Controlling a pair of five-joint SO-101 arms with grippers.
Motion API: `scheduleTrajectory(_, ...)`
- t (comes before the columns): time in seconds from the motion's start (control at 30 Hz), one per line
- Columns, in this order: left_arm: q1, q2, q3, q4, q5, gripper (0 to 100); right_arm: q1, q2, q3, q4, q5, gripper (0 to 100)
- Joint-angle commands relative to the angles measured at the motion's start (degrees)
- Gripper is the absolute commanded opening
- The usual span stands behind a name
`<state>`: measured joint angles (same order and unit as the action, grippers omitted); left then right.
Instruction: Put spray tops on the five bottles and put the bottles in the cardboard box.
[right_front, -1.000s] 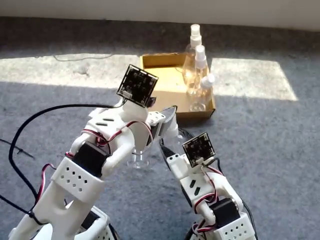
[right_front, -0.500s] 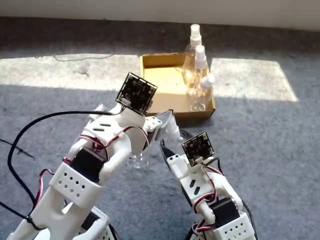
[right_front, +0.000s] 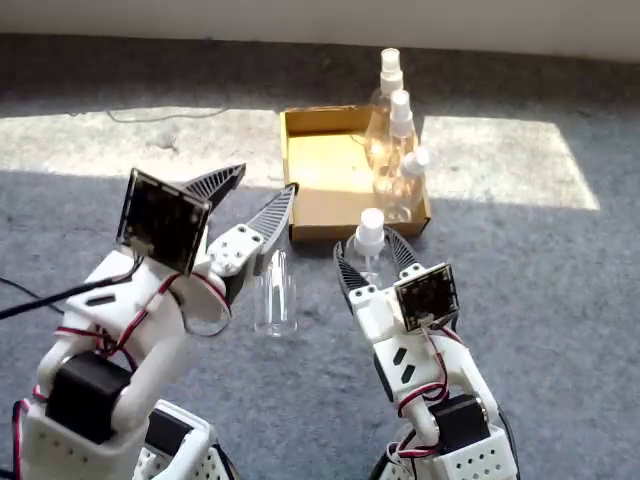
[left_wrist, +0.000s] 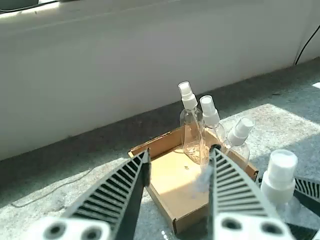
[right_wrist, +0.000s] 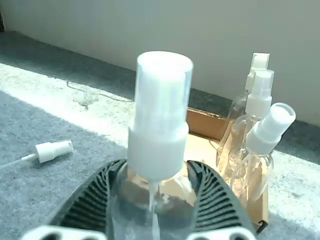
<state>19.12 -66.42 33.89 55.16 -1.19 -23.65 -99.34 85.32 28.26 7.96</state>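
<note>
Watching from beside the shallow brown cardboard box (right_front: 320, 170), I'd judge a fourth bottle is ready for boxing: the right gripper (right_front: 372, 256) clamps a clear plastic bottle with a white spray top (right_front: 371, 232) just before the box's front wall, and lifting it over comes next. Three capped clear bottles (right_front: 398, 160) stand inside. The left gripper (right_front: 268, 178) hangs spread and empty near an uncapped clear bottle (right_front: 275, 290). The right wrist view adds a loose white spray top (right_wrist: 50, 150) on grey carpet (right_wrist: 30, 190), well apart from the box
</note>
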Motion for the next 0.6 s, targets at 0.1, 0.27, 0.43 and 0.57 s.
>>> scheduleTrajectory(0.1,-0.5,-2.2,10.9,3.7,-0.8,27,1.3,26.3,-22.7,-6.1,-0.8,0.5)
scheduleTrajectory(0.27,2.5,-2.2,18.5,3.3,-4.5,29,1.3,46.7,-40.3,-5.9,-8.2,0.5)
scheduleTrajectory(0.43,7.3,-2.2,24.4,-4.2,-4.6,29,-0.3,51.5,-46.7,-3.0,-14.1,0.4)
scheduleTrajectory(0.57,7.2,-2.2,26.6,-11.9,-4.6,29,-0.7,49.1,-45.1,1.1,-14.0,0.4)
